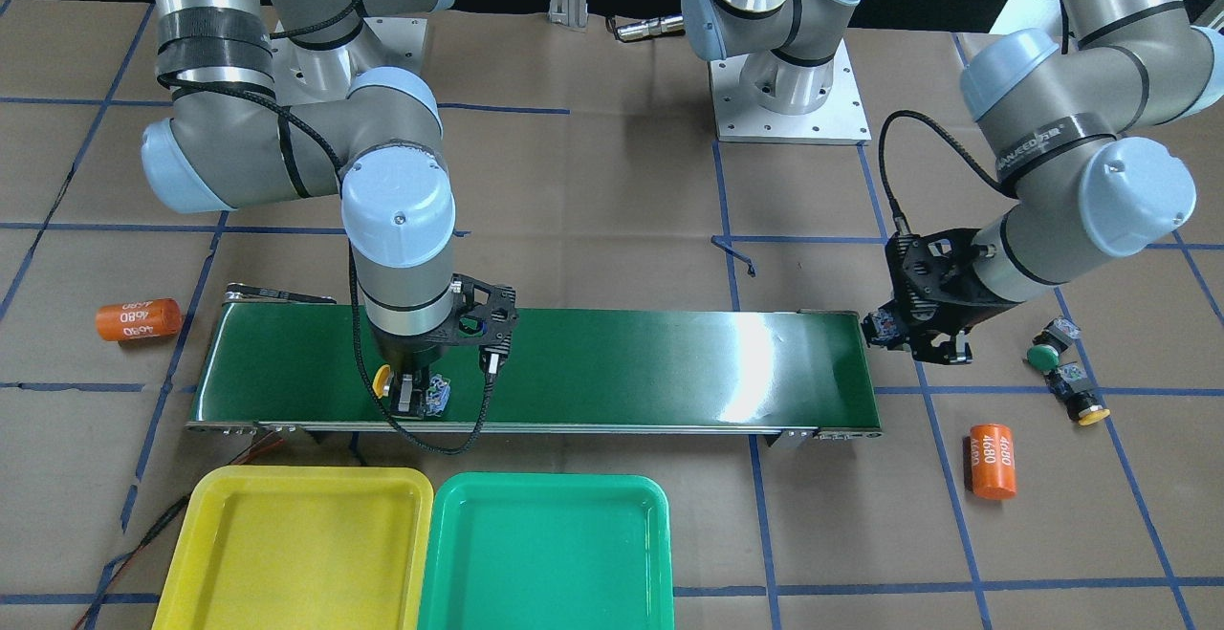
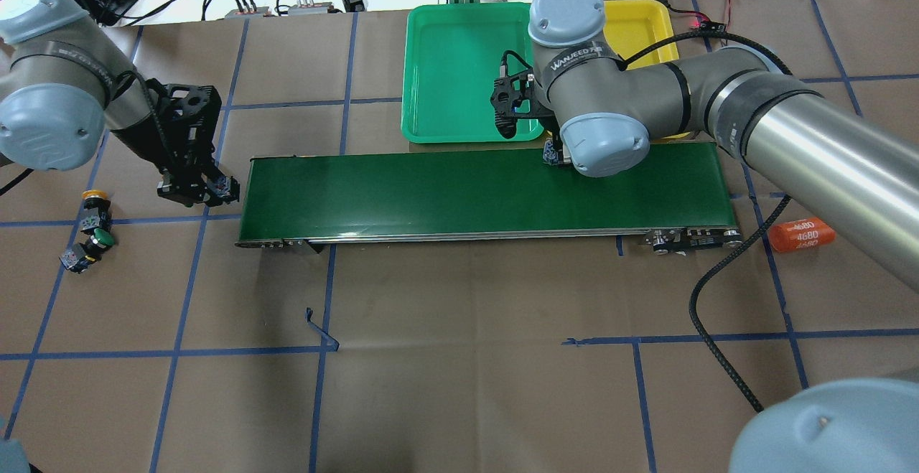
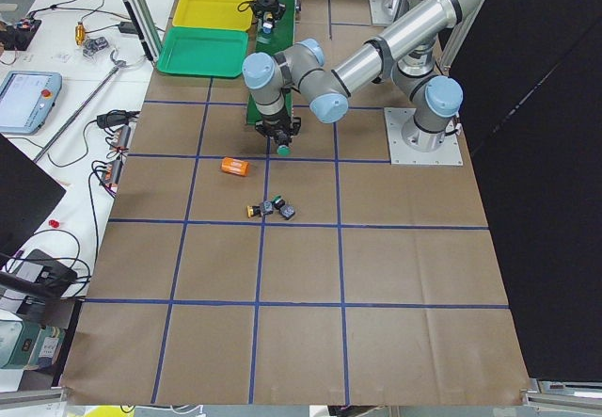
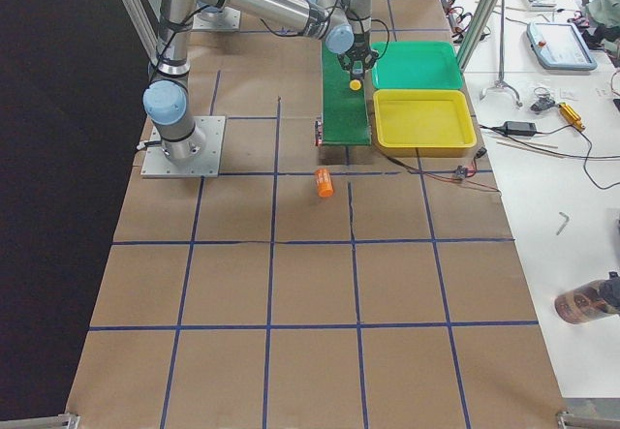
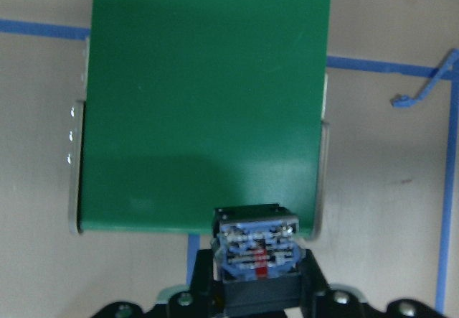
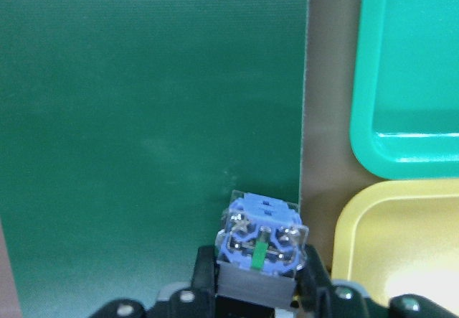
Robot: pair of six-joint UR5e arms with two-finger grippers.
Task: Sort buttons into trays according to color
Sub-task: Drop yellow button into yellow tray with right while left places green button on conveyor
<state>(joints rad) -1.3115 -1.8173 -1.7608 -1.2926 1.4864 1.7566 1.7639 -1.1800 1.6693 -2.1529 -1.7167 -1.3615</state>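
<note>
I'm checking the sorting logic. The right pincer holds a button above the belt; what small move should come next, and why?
Probably carry it forward, off the belt, until it hangs over the yellow tray. The right pincer is shut on a yellow-capped button near the belt's tray-side edge. The yellow tray lies just beyond that edge, so it is the matching tray.

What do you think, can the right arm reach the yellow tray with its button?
Probably yes. The right arm's fingers hold the yellow button at the edge of the conveyor, and the yellow tray lies just beyond, with only bare paper between.
</note>
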